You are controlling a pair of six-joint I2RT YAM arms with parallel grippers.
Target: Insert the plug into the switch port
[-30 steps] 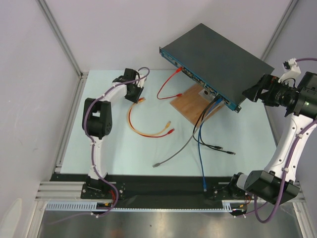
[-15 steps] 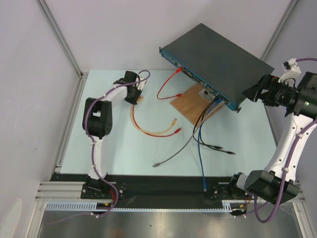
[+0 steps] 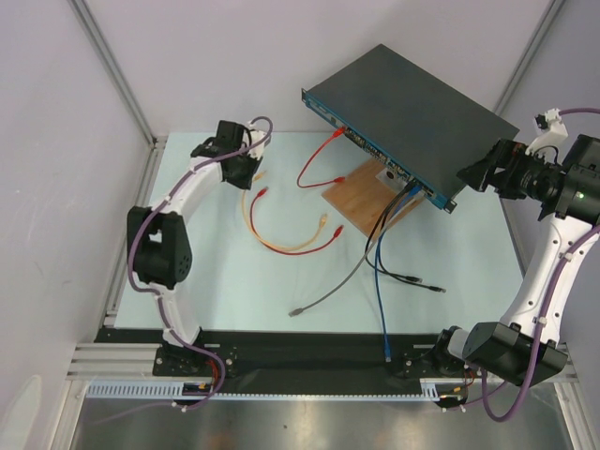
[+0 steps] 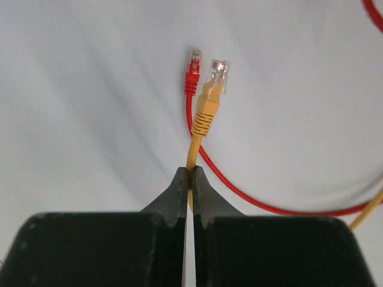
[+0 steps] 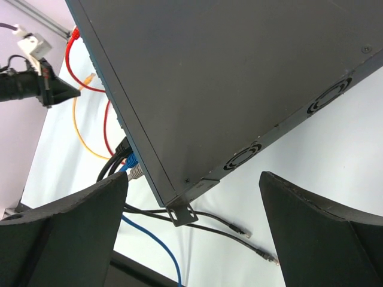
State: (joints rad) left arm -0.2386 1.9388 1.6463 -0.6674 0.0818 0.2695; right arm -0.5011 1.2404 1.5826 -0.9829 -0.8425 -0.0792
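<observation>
The switch is a flat black box at the back right, its blue front face turned toward the table's middle. It fills much of the upper part of the right wrist view. My left gripper is shut on a yellow cable just behind its clear-tipped yellow plug, which sticks out ahead of the fingertips above the table. A loose red plug lies under it. My right gripper is open and empty, its fingers on either side of the switch's right end without touching it.
A brown wooden board lies under the switch's front. A red cable, plus black, blue and grey cables, are plugged into the switch and trail over the table. The loose red cable curves beside the yellow one.
My left arm has lifted the yellow cable end, shifting the yellow and red loops only a little. The right arm and switch have not moved.
</observation>
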